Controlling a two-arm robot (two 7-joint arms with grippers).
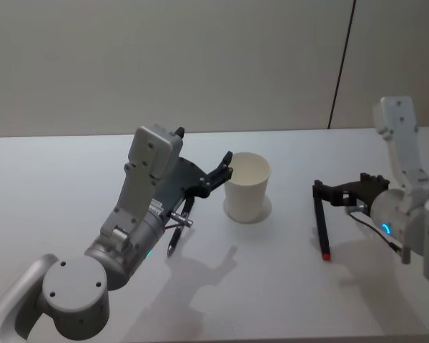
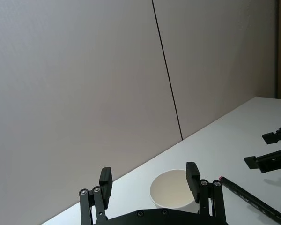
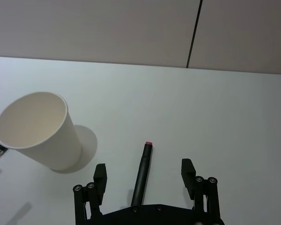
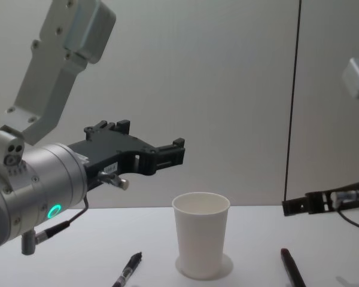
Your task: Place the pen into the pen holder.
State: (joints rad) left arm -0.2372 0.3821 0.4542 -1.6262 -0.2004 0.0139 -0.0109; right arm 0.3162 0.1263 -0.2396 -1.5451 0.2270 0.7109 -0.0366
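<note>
The pen holder is a white paper cup (image 1: 247, 187) standing upright mid-table, also seen as the cup (image 4: 200, 242). A black pen with a red end (image 1: 321, 227) lies to its right. My right gripper (image 1: 329, 191) hovers open above that pen (image 3: 141, 173), which lies on the table in line with the gap between its fingers. A second black pen with a silver clip (image 1: 177, 232) lies left of the cup, beneath my left arm. My left gripper (image 1: 218, 175) is open and empty, raised just left of the cup's rim (image 2: 173, 190).
The white table (image 1: 286, 300) has free room in front of the cup and pens. A plain wall with a dark vertical seam (image 1: 342, 64) stands behind the table's far edge.
</note>
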